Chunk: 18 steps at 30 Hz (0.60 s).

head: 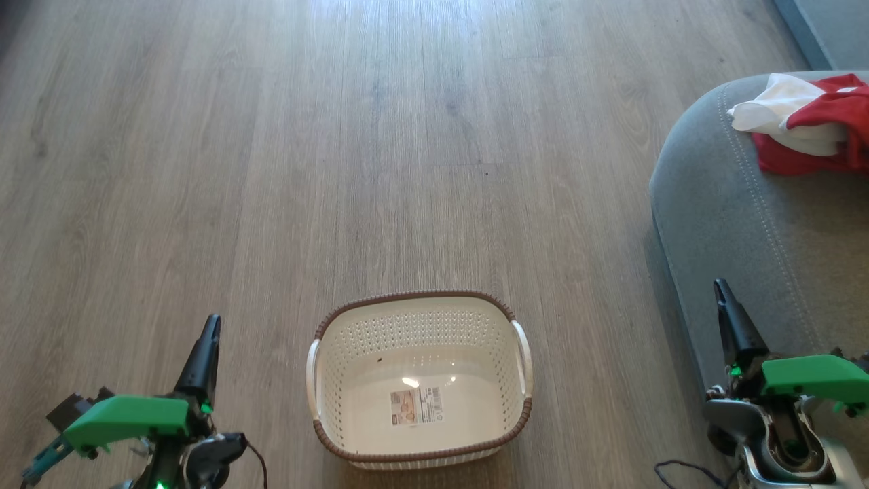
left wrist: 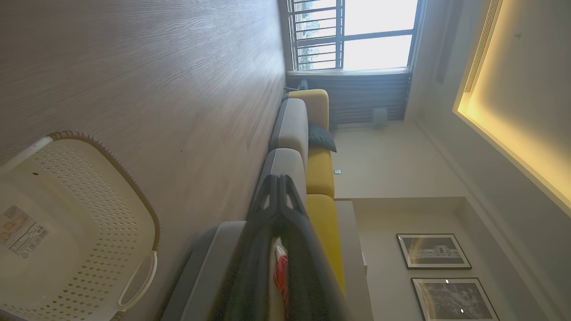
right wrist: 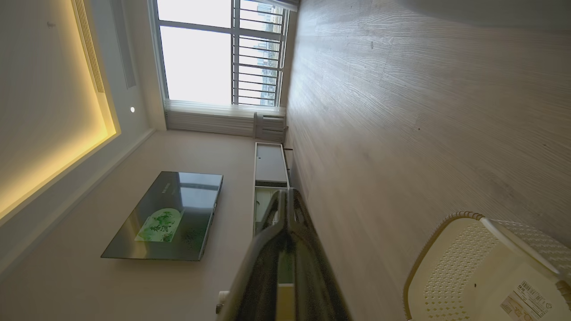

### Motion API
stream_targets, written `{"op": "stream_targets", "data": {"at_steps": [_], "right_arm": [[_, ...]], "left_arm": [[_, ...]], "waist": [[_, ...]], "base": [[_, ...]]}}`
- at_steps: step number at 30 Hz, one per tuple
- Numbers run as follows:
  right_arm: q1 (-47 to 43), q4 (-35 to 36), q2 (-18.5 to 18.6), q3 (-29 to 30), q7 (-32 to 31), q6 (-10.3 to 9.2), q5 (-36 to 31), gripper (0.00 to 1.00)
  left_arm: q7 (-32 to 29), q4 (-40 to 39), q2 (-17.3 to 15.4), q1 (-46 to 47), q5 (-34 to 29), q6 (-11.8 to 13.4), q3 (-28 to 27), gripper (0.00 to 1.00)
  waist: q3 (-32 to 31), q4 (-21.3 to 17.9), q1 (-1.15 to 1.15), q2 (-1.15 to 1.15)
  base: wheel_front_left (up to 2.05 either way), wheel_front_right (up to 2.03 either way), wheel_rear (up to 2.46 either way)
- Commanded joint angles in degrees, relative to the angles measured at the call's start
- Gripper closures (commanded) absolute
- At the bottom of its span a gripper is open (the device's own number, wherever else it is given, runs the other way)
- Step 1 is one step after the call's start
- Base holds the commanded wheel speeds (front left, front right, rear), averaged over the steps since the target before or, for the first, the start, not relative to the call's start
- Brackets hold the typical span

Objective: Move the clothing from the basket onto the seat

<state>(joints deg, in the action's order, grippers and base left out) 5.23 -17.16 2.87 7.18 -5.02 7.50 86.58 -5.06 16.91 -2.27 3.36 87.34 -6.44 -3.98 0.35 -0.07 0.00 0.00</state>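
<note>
Left gripper (head: 211, 330): lower left of the head view, over the plank floor (head: 380, 136). Its two dark fingers are pressed together into a single point, with nothing between them.
Basket (head: 415, 297): bottom centre of the head view, standing upright on the floor between the two grippers and apart from both. It is cream with perforated walls and a brown woven-look rim, and has a white handle (head: 311, 370) on each short side.
Basket contents: a printed label (head: 416, 406) stuck to its bare cream bottom, with a glint of light just above it.
Right gripper (head: 724, 303): lower right of the head view, its tip over the edge of the grey cushion. The fingers are closed tip to tip and carry nothing.
Seat (head: 740, 231): right edge of the head view. It is a large grey upholstered cushion with a rounded corner and a double line of light stitching, just right of the basket.
Clothing (head: 811, 125): upper right of the head view, a crumpled heap of red and white fabric lying on the seat near its rounded corner. Part of it is cut off by the frame edge.
Clothing and grippers: the heap lies well above the right gripper's tip in the frame and touches neither gripper. It is far across the picture from the left gripper, beyond the basket.
Left wrist view: a patch of red and white cloth shows through the closed fingers at bottom centre, with the basket at lower left.
</note>
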Motion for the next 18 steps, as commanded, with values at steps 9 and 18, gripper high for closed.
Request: {"op": "stream_targets", "data": {"at_steps": [9, 18], "right_arm": [[1.0, 3.1, 0.0, -0.6, -1.5, -0.01, 5.6, 1.0], [1.0, 3.1, 0.0, -0.6, -1.5, -0.01, 5.6, 1.0]], "left_arm": [[-1.4, -2.8, -0.6, 2.8, 4.8, -1.0, -2.6, 1.0], [-1.4, -2.8, -0.6, 2.8, 4.8, -1.0, -2.6, 1.0]], "waist": [[-0.2, 0.1, 0.0, 0.0], [-0.2, 0.1, 0.0, 0.0]], "base": [[0.0, 0.0, 0.0], [0.0, 0.0, 0.0]]}}
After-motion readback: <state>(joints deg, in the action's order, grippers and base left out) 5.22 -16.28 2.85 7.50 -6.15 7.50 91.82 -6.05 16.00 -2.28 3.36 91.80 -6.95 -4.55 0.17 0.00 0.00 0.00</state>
